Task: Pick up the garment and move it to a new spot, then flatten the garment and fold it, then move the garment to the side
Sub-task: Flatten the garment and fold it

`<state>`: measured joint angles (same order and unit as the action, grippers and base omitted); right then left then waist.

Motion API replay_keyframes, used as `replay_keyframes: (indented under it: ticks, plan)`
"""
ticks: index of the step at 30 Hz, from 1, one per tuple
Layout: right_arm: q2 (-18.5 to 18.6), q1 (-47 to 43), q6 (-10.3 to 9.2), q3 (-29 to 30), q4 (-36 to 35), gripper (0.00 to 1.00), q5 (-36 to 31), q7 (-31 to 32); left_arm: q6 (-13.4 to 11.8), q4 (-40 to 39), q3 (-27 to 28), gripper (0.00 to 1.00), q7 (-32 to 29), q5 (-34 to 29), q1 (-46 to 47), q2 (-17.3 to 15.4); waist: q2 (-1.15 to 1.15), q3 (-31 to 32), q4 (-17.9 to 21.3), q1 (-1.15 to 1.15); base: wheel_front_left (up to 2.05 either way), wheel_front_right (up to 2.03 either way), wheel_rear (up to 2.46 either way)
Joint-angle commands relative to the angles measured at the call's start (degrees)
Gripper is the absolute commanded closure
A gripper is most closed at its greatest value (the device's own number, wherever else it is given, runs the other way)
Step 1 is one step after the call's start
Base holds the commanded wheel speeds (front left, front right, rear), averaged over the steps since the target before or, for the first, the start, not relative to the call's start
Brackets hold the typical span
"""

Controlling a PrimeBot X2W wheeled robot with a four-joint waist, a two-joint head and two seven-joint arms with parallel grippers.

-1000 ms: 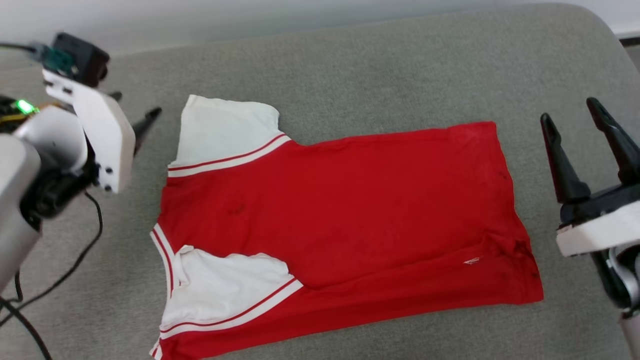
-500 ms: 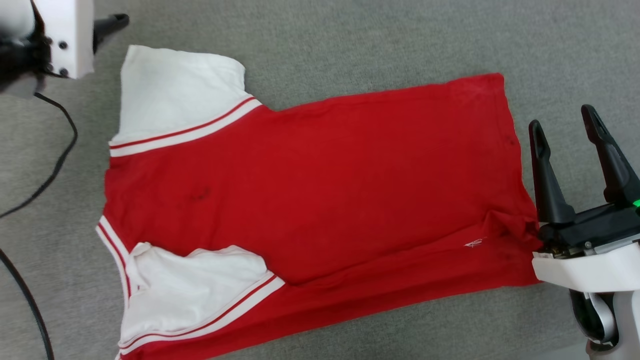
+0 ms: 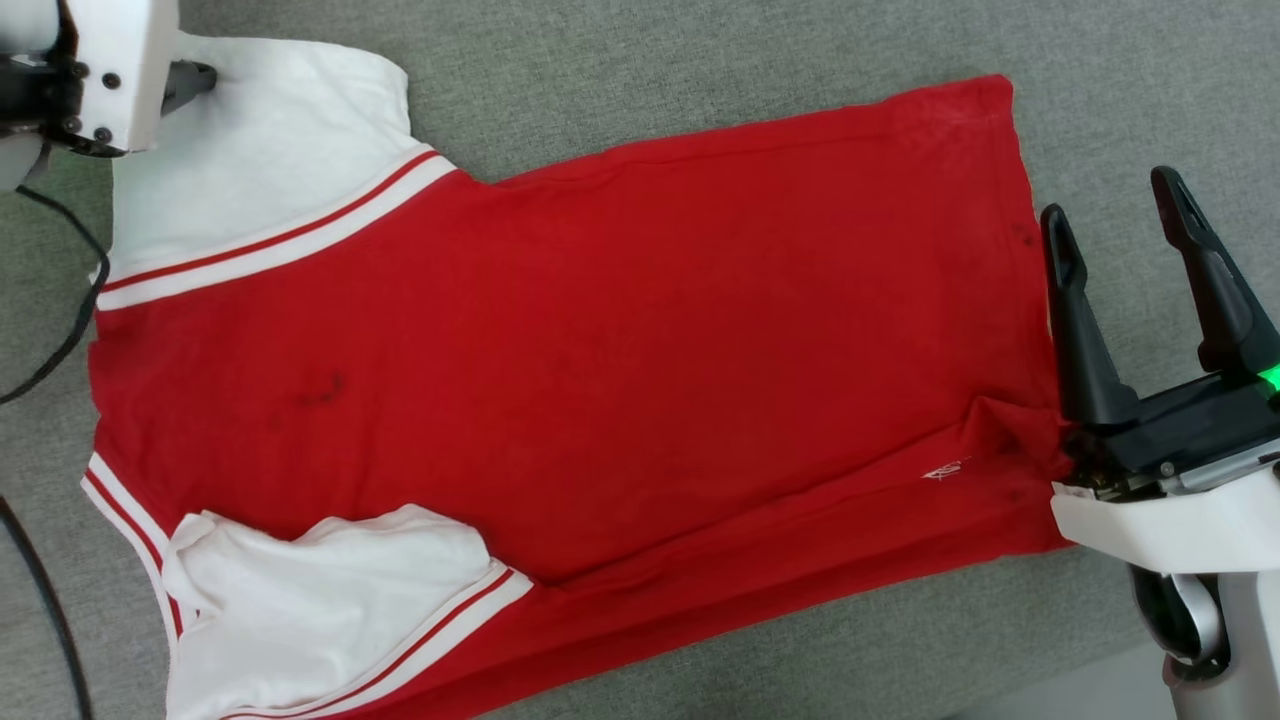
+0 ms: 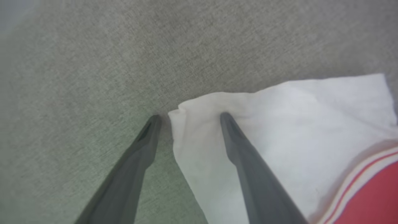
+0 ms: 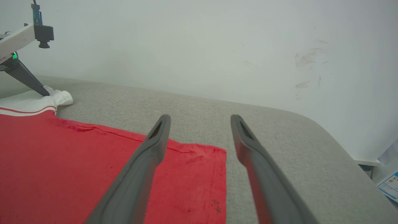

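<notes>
Head view showed the garment (image 3: 600, 350) spread across a grey padded surface (image 3: 700, 60), lying sideways with its collar edge toward the robot's left and its hem toward the right. The left gripper (image 4: 189, 116) stood at the far corner of the upper white sleeve. In the left wrist view its two dark fingers were parted wide and straddled that corner, one tip on the grey fabric just beside the cloth and the other pressing down on the white sleeve, with nothing pinched between them. The right gripper (image 3: 1110, 198) was at the hem end, its fingers also spread well apart and gripping nothing. In the right wrist view one finger ran over the far corner of the red hem and the other over bare grey. The shirt's body was red and lay mostly flat, with a few faint dark smudges, a small white mark near the hem and a puckered crease at the near hem corner beside the right gripper. Both sleeves were white and edged with red-and-white stripes. The far sleeve lay smooth, while the near one was rumpled and folded in over the red. Striped trim ran along the collar edge. A black cable (image 3: 60, 330) trailed over the grey surface near the left arm, and a pale wall (image 5: 186, 46) rose behind.
</notes>
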<state>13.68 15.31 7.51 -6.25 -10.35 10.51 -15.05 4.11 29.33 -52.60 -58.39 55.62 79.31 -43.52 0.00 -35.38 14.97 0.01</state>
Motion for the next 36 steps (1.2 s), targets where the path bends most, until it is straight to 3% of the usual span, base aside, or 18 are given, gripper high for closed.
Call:
replay_keyframes:
  ticks: [1, 3, 4, 5, 6, 11, 17, 22, 28, 36]
  plan:
    - [0.48, 1.08, -0.04, 0.11, 0.38, 0.0, -0.19, -0.15, 0.87, 0.62, -2.0, 0.0, -1.31, -0.56, -1.52, 0.04, 0.0, 0.11, -0.14, -0.01, 0.0, 0.0, 0.0]
    - [0.71, 1.93, -0.04, 0.92, 0.29, 0.0, -0.28, -0.16, 1.52, 0.84, -2.37, 0.0, -0.96, -0.28, -1.98, 0.41, 0.0, 0.39, -0.41, -0.01, 0.0, 0.0, 0.0]
    - [0.68, 1.98, -0.04, 1.36, 0.45, 0.0, -0.16, -0.16, 1.58, 1.0, -2.52, 0.15, -0.69, -0.13, -2.21, 0.63, 0.0, 0.67, -0.57, -0.01, 0.0, 0.0, 0.0]
    - [0.8, 2.1, -0.04, 1.79, 0.71, 0.0, -0.05, -0.15, 1.94, 0.97, -2.68, 0.87, -0.31, -0.18, -2.15, 0.8, 0.0, 0.98, -0.74, -0.01, 0.0, 0.0, 0.0]
    - [1.15, 2.49, -0.04, 2.13, 0.89, 0.0, -0.09, -0.15, 2.09, 0.93, -2.71, 1.0, 0.1, -0.21, -2.02, 0.91, 0.0, 1.34, -0.9, -0.01, 0.0, 0.0, 0.0]
    - [3.91, 4.83, -0.04, 3.06, 3.46, 0.0, -0.27, -0.14, 2.73, 0.41, -2.46, 1.0, 3.75, -0.18, -1.45, 1.73, 0.0, 4.3, -1.93, -0.01, 0.0, 0.0, 0.0]
    - [11.43, 11.11, -0.04, 1.9, 7.0, 0.0, 1.59, 5.25, 3.15, -2.49, -3.02, 1.0, 7.6, 0.54, -1.65, 2.85, 0.0, 8.69, -4.19, -0.01, 0.0, 0.0, 0.0]
    - [20.17, 17.22, -0.04, -4.77, 9.74, 0.0, 8.07, 19.45, 3.28, -7.1, -4.66, 1.0, 9.74, 0.77, -2.66, 2.56, 0.0, 11.35, -6.45, -0.01, 0.0, 0.0, 0.0]
    - [31.38, 25.48, -0.04, -17.15, 11.64, 0.0, 19.77, 37.31, 3.28, -13.94, -6.82, 1.0, 12.02, 1.31, -4.1, 1.95, 0.0, 12.2, -9.11, -0.01, 0.0, 0.0, 0.0]
    - [38.3, 36.0, -0.04, -30.18, 15.38, 0.0, 31.99, 57.78, 3.29, -19.11, -7.14, 1.0, 13.93, 0.81, -3.45, 2.2, 0.0, 9.87, -12.06, -0.01, 0.0, 0.0, 0.0]
